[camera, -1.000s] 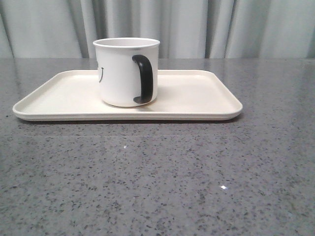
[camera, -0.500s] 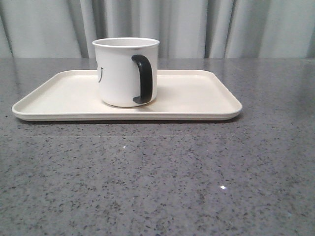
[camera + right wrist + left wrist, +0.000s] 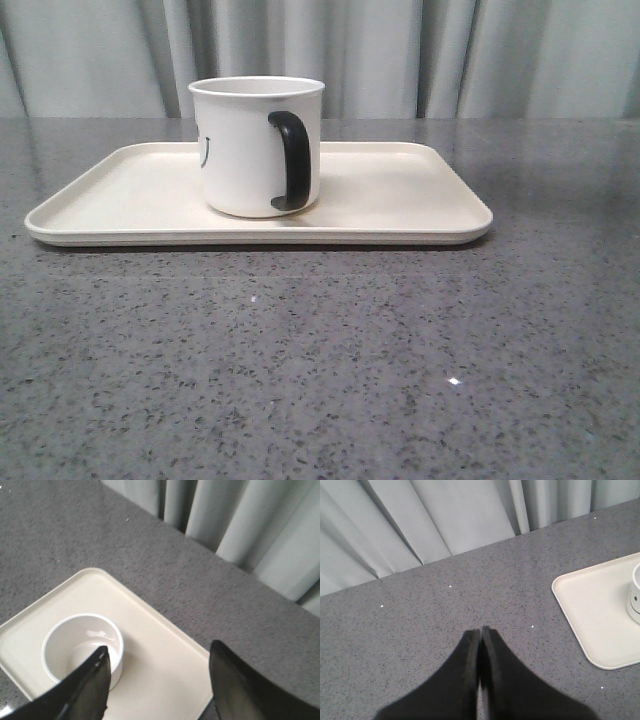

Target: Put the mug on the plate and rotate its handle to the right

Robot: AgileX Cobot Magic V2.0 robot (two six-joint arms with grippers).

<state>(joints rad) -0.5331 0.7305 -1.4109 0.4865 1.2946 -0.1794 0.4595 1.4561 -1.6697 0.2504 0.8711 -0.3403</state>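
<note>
The mug (image 3: 256,146) stands upright on the plate (image 3: 400,195), a little left of the plate's middle as seen from the front, its base flat on the cream surface. The handle (image 3: 290,161) faces the front camera and sits toward the right part of the mug's body, not out at the right side. A sliver of the black face print shows at the mug's left edge. The plate lies flat on the speckled grey bench (image 3: 320,360), with pale curtains (image 3: 400,55) hanging behind.

Compared with a second ago, almost nothing has changed: the mug, handle and plate sit where they were, apart from a shift of the plate's left corner so slight it may only be camera wobble.

No arm shows in the front view. From the left wrist, the left end effector (image 3: 480,632) hangs over bare bench, well apart from the plate (image 3: 585,605) corner, its two dark fingers pressed together with nothing between them. From the right wrist, the right end effector (image 3: 157,662) is above the plate (image 3: 165,655), spread wide and empty; one finger (image 3: 92,680) overlaps the mug (image 3: 82,645) rim in that picture, though I cannot tell whether it touches.
</note>
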